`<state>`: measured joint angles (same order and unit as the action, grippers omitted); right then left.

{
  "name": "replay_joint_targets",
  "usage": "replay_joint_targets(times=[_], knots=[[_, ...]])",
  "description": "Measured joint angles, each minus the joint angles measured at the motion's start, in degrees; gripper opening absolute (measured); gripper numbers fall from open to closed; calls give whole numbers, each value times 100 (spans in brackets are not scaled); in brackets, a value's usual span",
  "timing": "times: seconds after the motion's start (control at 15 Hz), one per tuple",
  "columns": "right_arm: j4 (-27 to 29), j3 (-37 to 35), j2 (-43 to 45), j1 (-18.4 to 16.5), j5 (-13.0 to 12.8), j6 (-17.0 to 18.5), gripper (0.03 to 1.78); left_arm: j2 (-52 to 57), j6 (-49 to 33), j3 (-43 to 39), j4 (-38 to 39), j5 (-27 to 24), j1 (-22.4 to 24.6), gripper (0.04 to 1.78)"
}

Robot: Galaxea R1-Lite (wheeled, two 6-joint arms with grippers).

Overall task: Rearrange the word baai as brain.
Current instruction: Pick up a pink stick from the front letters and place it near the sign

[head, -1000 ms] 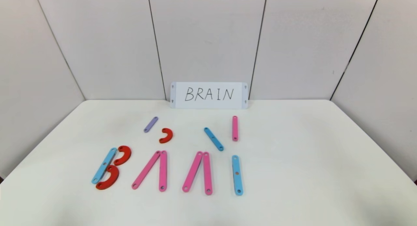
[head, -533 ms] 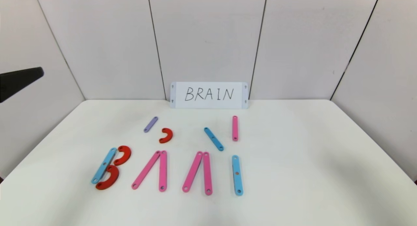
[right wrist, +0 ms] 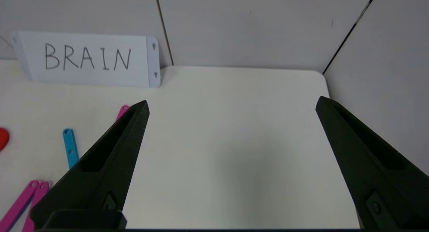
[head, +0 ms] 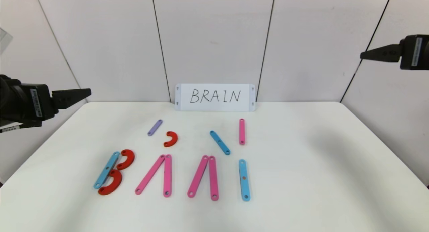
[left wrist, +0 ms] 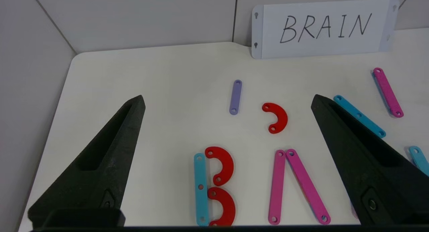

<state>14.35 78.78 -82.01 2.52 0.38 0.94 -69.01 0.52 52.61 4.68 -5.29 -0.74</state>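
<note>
Pink-and-blue baai [head: 174,175] lies on the table [head: 318,165], forward of and below the left gripper [left wrist: 228,103], its row running crosswise; that claw gapes empty; the right gripper [right wrist: 231,104], likewise spread, hangs farther off.

Even, bright, diffuse light. Soft grey shadow spreads over the right part of the white surface [head: 335,178]; faint one under the right claw [right wrist: 231,106] too. No glare. Handwriting on the card [head: 215,97] reads sharp. Straight panel seams, little edge distortion.
</note>
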Motion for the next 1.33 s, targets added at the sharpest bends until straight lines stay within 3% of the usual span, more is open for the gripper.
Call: replay_joint_targets(times=[0.27, 0.47, 0.6, 0.8, 1.33], knots=[[1230, 289, -440, 52, -2, -10, 174, -323, 204, -6, -240, -16, 77, 174], [2801, 887, -741, 146, 9, -21, 174, -494, 407, 6, -317, 4, 158, 174], [3534, 979, -945, 328, 35, -54, 174, -607, 411, 20, -328, 6, 167, 174], [3341, 673, -964, 530, 171, -89, 174, -773, 418, 39, -350, 11, 160, 174], [3079, 472, -1215, 552, 312, -1, 174, -1224, 107, 144, -367, -2, -339, 174]])
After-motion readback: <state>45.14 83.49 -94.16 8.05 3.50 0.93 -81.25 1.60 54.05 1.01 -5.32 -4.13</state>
